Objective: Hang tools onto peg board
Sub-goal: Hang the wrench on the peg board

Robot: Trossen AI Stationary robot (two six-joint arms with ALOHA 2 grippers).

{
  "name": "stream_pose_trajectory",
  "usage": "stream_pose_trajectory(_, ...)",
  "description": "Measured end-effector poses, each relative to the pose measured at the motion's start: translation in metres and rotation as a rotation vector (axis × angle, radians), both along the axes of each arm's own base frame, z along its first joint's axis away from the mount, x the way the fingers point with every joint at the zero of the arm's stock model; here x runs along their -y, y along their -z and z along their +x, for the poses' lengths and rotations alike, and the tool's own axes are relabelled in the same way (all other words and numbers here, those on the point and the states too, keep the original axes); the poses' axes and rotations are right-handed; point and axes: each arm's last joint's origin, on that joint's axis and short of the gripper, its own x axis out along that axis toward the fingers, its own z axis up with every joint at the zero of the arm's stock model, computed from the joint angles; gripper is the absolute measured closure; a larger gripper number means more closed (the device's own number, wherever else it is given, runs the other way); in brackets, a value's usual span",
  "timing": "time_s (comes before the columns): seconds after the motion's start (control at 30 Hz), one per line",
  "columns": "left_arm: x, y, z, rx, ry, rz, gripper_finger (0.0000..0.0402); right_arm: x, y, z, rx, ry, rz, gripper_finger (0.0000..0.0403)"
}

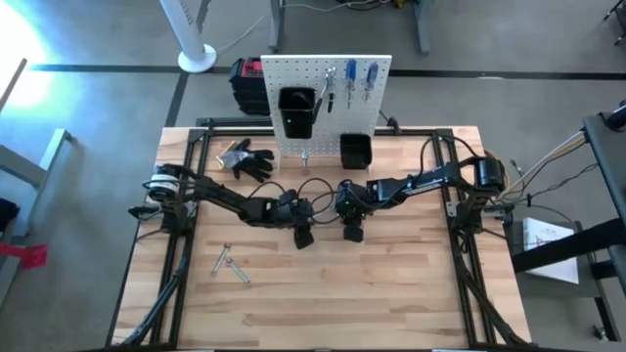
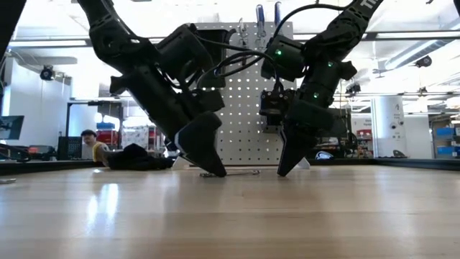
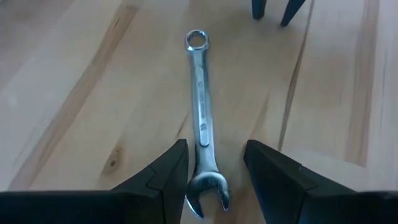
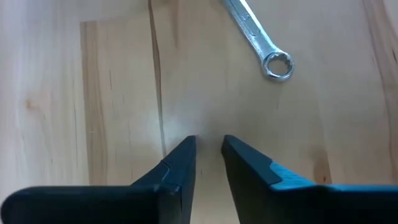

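The wrench (image 3: 202,118) is straddled on the desk (image 3: 74,93) by the parted left end effector (image 3: 214,171); the right end effector (image 4: 208,149) is narrowly parted nearby.

I'm looking into a robotics lab or workshop. The wooden table (image 1: 323,293) stands on a bare concrete floor (image 1: 98,39) with a white fan base (image 1: 196,57) and loose cables (image 1: 548,161) beside it. Across the table I see bright ceiling lights (image 2: 402,44), shelving (image 2: 442,140), a monitor (image 2: 10,126), and a person (image 2: 92,144) seated far off.
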Motion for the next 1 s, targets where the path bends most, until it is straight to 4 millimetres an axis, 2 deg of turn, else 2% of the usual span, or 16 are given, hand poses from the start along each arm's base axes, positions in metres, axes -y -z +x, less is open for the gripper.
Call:
stream_pose_trajectory(0.17, 0.0001, 0.0016, 0.0, -0.003, -0.001, -0.012, 0.0256, 0.0, 0.0001, -0.0001, -0.001, 0.012, 0.006, 0.0332)
stream_pose_trajectory(0.4, 0.0014, 0.0016, 0.0006, -0.004, 0.041, -0.013, 0.0328, 0.0, 0.0002, -0.0002, -0.002, 0.023, 0.011, 0.0343)
stream_pose_trajectory(0.7, 0.0039, 0.0014, 0.0007, -0.001, 0.067, -0.031, 0.0396, 0.0, 0.0004, -0.0003, -0.004, 0.047, 0.022, 0.0357)
stream_pose_trajectory(1.0, 0.0061, 0.0016, 0.0006, -0.001, 0.076, -0.048, 0.0401, -0.0027, -0.0016, 0.0011, 0.019, 0.057, 0.026, 0.0346)
